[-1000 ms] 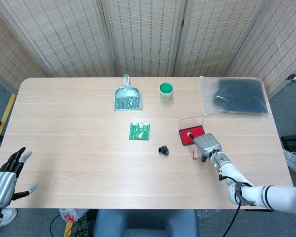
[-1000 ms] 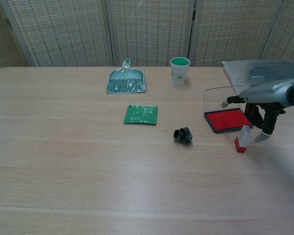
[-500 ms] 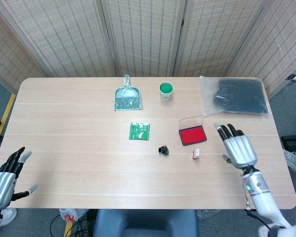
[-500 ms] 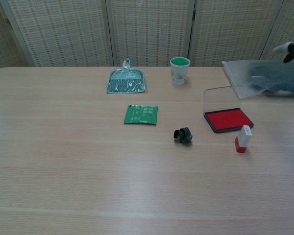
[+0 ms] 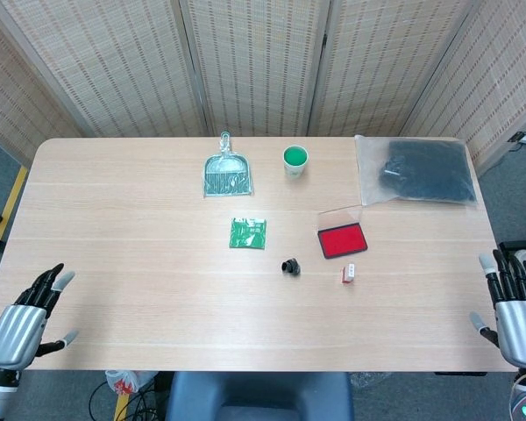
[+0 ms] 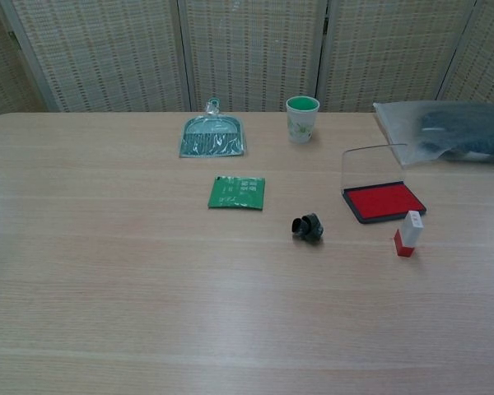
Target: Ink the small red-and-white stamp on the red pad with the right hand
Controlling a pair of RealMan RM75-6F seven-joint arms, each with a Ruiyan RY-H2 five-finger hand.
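The small red-and-white stamp point(image 5: 350, 273) point(image 6: 408, 233) stands on the table just in front of the red ink pad point(image 5: 341, 240) point(image 6: 383, 202), whose clear lid point(image 6: 372, 164) is propped open behind it. Nothing touches the stamp. My right hand point(image 5: 516, 307) is at the table's near right corner, far from the stamp, fingers spread and empty. At the near left corner my left hand point(image 5: 24, 317) is also spread and empty. Neither hand shows in the chest view.
A small black object point(image 5: 290, 266) lies left of the stamp. A green packet, a bagged dustpan point(image 5: 227, 172), a green-lined paper cup point(image 5: 295, 160) and a plastic bag of dark material point(image 5: 421, 170) sit farther back.
My right hand let go of the stamp beside the pad, rose, and pulled back to the table's near right corner. The stamp stays standing. My left hand shifted slightly.
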